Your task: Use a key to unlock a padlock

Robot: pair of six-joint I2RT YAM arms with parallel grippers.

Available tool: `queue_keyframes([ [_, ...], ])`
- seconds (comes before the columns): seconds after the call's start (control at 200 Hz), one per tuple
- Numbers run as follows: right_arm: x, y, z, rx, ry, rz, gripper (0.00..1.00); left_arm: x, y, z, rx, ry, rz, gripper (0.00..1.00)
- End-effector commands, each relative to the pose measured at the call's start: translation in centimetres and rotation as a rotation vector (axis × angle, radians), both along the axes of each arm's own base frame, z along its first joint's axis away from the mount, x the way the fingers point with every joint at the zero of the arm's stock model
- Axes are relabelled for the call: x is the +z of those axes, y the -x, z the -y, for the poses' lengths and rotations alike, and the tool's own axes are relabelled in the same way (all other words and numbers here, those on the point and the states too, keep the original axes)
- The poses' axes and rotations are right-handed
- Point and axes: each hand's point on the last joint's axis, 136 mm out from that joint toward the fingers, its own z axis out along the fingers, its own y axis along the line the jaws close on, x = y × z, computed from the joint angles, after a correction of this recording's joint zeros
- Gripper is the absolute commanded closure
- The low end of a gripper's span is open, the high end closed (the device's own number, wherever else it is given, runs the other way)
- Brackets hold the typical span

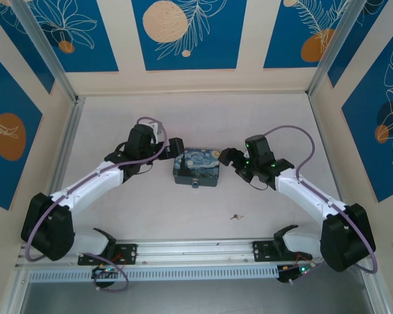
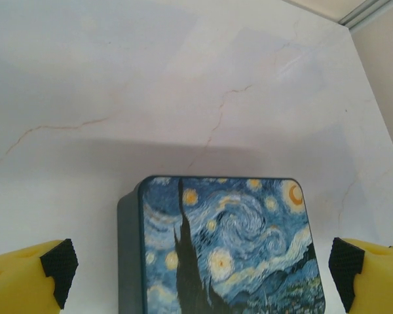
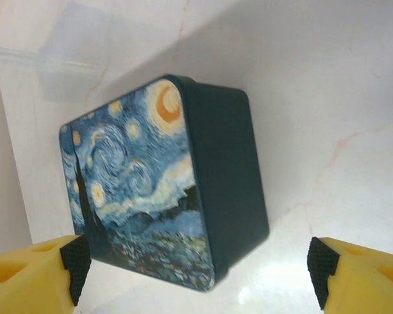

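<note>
From above, the key (image 1: pixel 236 216) lies apart from the box (image 1: pixel 198 167); wrist views: left hand (image 2: pixel 201 265) and right hand (image 3: pixel 198 269) gape empty.

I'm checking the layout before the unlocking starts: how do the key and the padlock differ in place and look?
The key lies loose on the bare table, well toward the arm bases; the padlock sits right at the near side of the box. The key looks pale and metallic; the padlock looks dark. Both are tiny next to the box.
</note>
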Motion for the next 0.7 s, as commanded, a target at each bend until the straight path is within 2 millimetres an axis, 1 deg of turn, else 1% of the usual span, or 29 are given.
queue_keyframes([
  [0.0, -1.8, 2.7, 1.0, 0.041, 0.045, -0.059, 0.13, -2.2, 2.3, -1.7, 0.013, -0.04, -0.077, 0.0],
  [0.125, -2.8, 5.0, 1.2, 0.065, 0.032, -0.079, 0.14, -3.6, 4.4, -2.3, 0.011, -0.007, -0.109, 0.01],
  [0.25, -3.5, 6.8, 0.6, 0.083, -0.005, -0.095, 0.15, -4.8, 5.9, -2.8, 0.025, 0.024, -0.128, 0.0],
  [0.375, -3.9, 8.5, -0.3, 0.123, 0.002, -0.112, 0.15, -5.2, 6.6, -3.1, 0.028, 0.038, -0.136, 0.0],
  [0.47, -4.4, 9.4, -0.5, 0.141, 0.039, -0.129, 0.15, -5.5, 6.9, -3.0, 0.026, 0.05, -0.145, 0.0],
  [0.54, -4.8, 9.9, -0.3, 0.142, 0.071, -0.149, 0.16, -5.8, 7.1, -2.6, 0.019, 0.065, -0.154, 0.0],
  [0.695, -5.6, 11.5, 0.9, 0.148, 0.172, -0.205, 0.18, -6.0, 7.6, -1.8, -0.007, 0.075, -0.173, 0.0],
])
